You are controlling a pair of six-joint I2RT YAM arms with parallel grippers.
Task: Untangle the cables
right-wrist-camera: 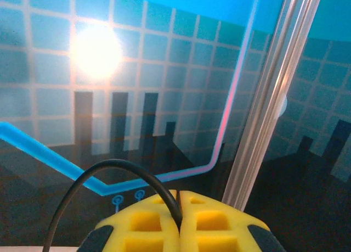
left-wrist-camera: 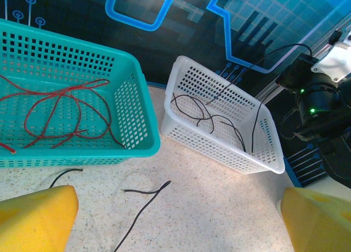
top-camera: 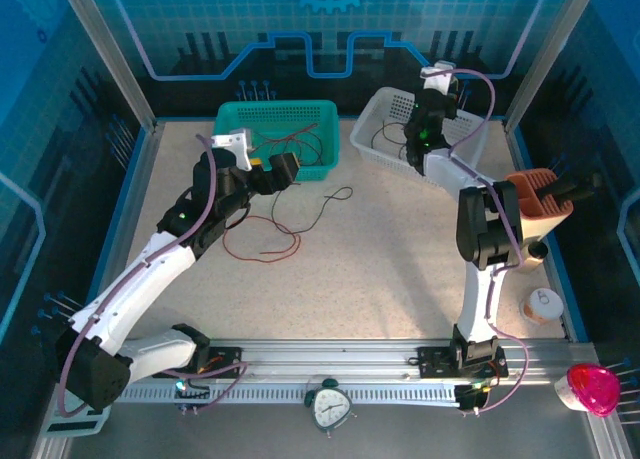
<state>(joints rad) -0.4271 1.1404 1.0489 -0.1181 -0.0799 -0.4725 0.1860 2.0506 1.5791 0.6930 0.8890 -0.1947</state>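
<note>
We see the left end effector [left-wrist-camera: 175,230] over the bench [top-camera: 400,269]. Its two yellow pads [left-wrist-camera: 33,219] are spread wide, with nothing between them. The right end effector [right-wrist-camera: 180,202] has its yellow pads pressed together. It pinches a black cable [right-wrist-camera: 112,163] that bends away in a loop. In the left wrist view, that cable goes up out of the white basket [left-wrist-camera: 219,145], where more of it lies in curls.

Red cables [left-wrist-camera: 66,95] lie in a loose heap inside the teal basket [left-wrist-camera: 131,104]. Another red cable [top-camera: 262,245] lies in a loop on the bench in front of the teal basket. A loose black cable [top-camera: 325,209] lies just beside it. The two baskets stand side by side at the back of the bench, near each other but apart.

At the near edge, between the arm bases, lies a small alarm clock [top-camera: 330,406]. Its numbers are too small to read. On the right are an orange holder [top-camera: 540,204], a small round pot [top-camera: 543,306] with a mark on top that we cannot read, and a pink thing [top-camera: 592,389].
</note>
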